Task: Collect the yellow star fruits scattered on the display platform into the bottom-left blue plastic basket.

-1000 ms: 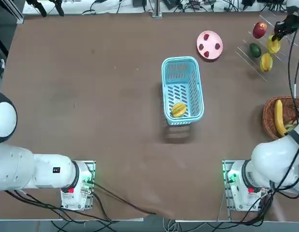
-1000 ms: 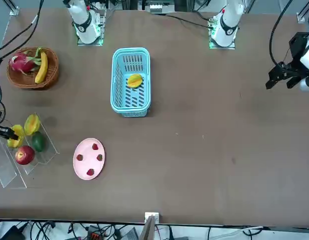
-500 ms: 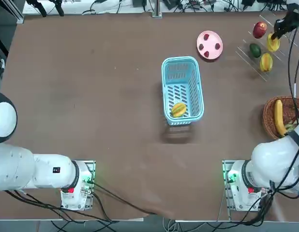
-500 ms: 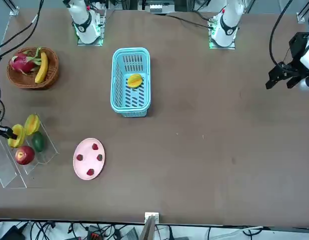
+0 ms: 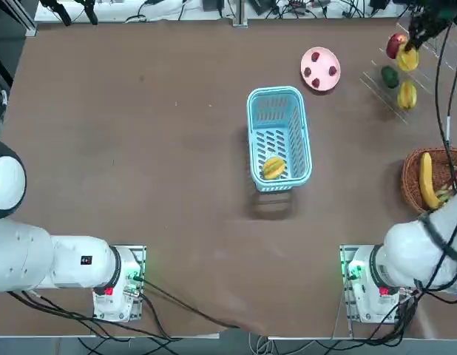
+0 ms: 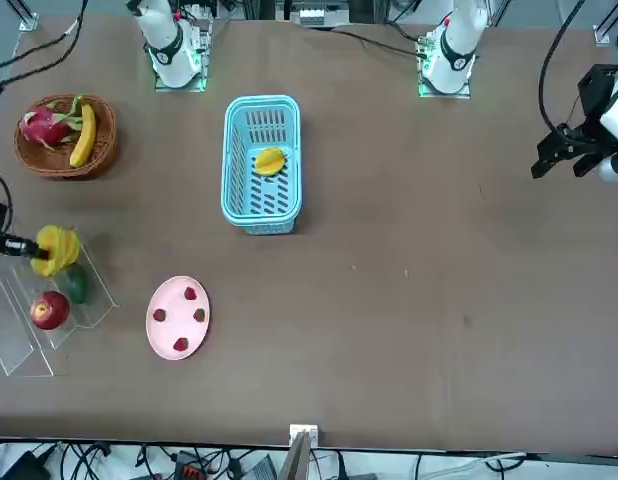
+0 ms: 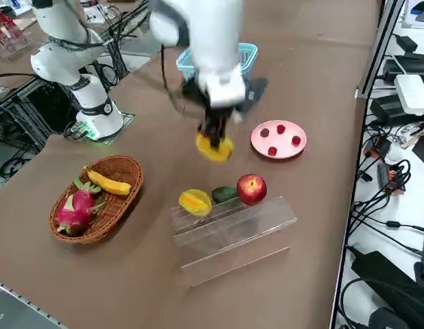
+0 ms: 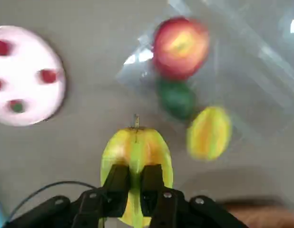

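- The right hand is clamped on one star fruit, its two fingers pinching a ridge of the fruit so that the yellow-green body sticks out beyond the fingertips.
- In the side view the hand hangs in the air with the fruit below it — clear of the table and beyond the far edge of the clear rack.
- A second star fruit sits on the rack below the hand, beside a green fruit and a red apple; these three lie in a row, close together.
- The pink plate with small red pieces lies on the table off to one side of the hand, near but apart from the rack.
- The blue basket stands well away from the hand, toward the middle of the table, and a third star fruit lies inside it at the end nearest the robot's bases.
- The brown wicker basket holds a banana and a pink dragon fruit; it sits on the table on the other side of the hand from the plate, apart from the rack.
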`<state>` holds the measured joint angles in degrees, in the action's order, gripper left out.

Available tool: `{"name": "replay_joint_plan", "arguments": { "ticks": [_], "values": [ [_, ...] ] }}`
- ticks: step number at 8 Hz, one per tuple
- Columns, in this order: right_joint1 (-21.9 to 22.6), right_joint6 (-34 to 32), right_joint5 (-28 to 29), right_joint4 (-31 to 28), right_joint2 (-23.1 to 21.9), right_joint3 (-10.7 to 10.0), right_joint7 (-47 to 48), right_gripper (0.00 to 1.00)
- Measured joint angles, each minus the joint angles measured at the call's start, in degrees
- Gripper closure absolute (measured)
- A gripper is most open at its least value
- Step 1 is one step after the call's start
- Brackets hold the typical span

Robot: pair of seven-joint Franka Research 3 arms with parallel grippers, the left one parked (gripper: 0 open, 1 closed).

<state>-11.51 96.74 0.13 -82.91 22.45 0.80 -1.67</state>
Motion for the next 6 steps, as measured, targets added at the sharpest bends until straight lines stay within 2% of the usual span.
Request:
{"name": "replay_joint_plan", "arguments": {
  "ticks": [1,3,6],
  "values": [
    [5.28,-3.95,0.17,-0.15,-2.47,0.21,7.55,0.83],
    [16.32,-7.64,1.29,-1.45,-5.86,0.54,22.54,0.83],
    [31.13,-6.93,5.25,-4.52,-7.66,0.64,44.87,0.83]
  ]
}}
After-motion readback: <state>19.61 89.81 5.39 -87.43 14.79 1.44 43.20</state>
